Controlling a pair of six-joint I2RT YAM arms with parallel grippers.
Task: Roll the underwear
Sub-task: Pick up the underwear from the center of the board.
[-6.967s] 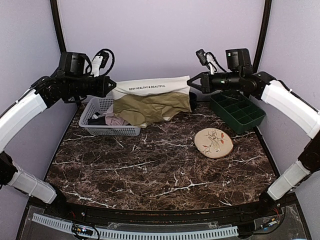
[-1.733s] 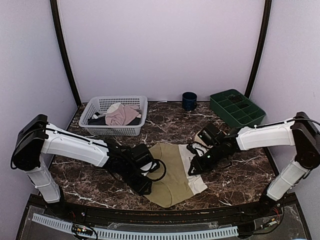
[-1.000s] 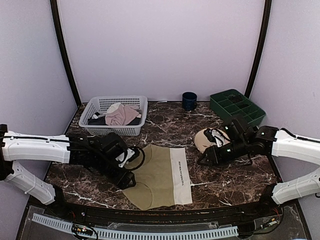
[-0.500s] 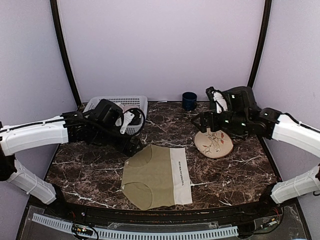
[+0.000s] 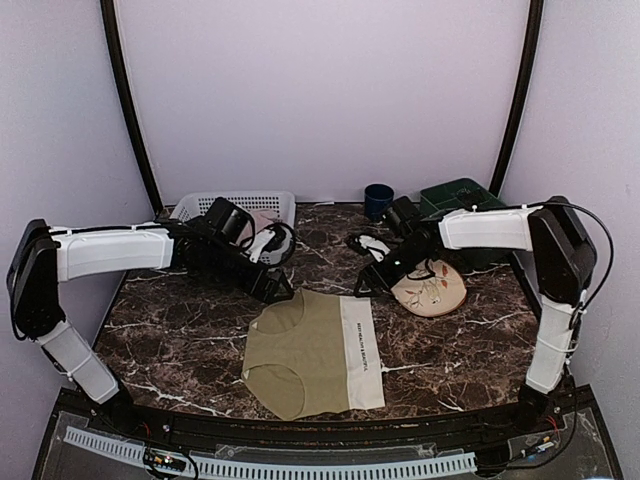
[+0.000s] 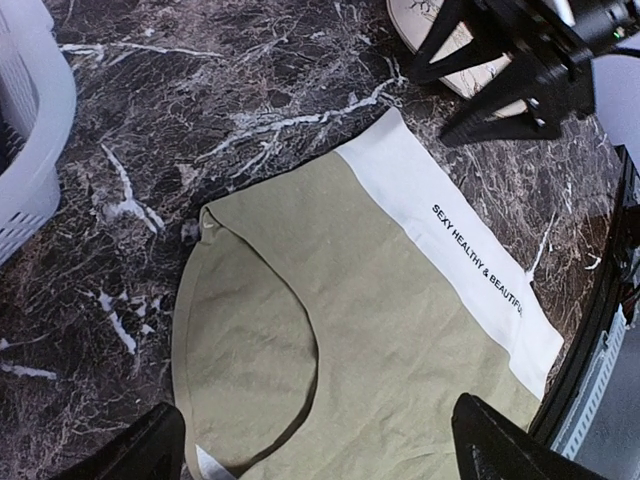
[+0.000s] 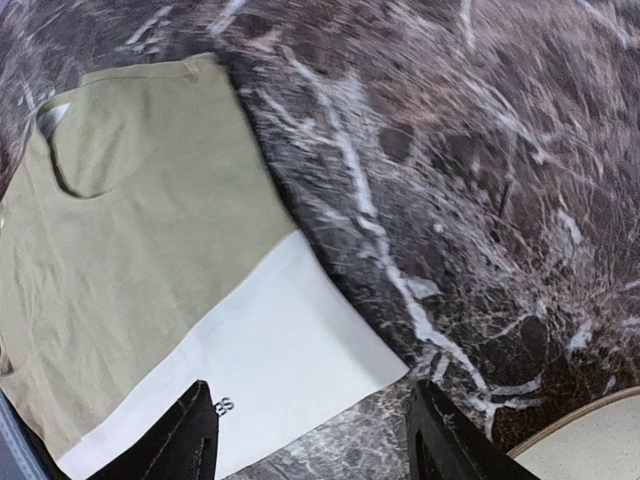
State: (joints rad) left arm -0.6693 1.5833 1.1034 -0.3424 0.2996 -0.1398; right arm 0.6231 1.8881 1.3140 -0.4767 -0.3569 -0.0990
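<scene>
- The underwear (image 5: 315, 350) is lying flat on the marble table (image 5: 180, 340), near centre, with its cream waistband (image 5: 362, 348) running far-to-near along the right edge.
- The left gripper (image 5: 278, 289) is hanging spread wide and empty just over the far-left olive corner.
- The right gripper (image 5: 370, 284) is hanging likewise parted, holding nothing, by the far waistband corner.
- Both are sitting about equally close, and the cloth is stretching away from them toward the near side, so a roll would probably be starting at this far edge.

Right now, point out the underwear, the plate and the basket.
underwear (image 5: 310, 350), top external view, middle of the olive cloth.
plate (image 5: 440, 290), top external view, its patterned face.
basket (image 5: 278, 200), top external view, far right rim.
</scene>
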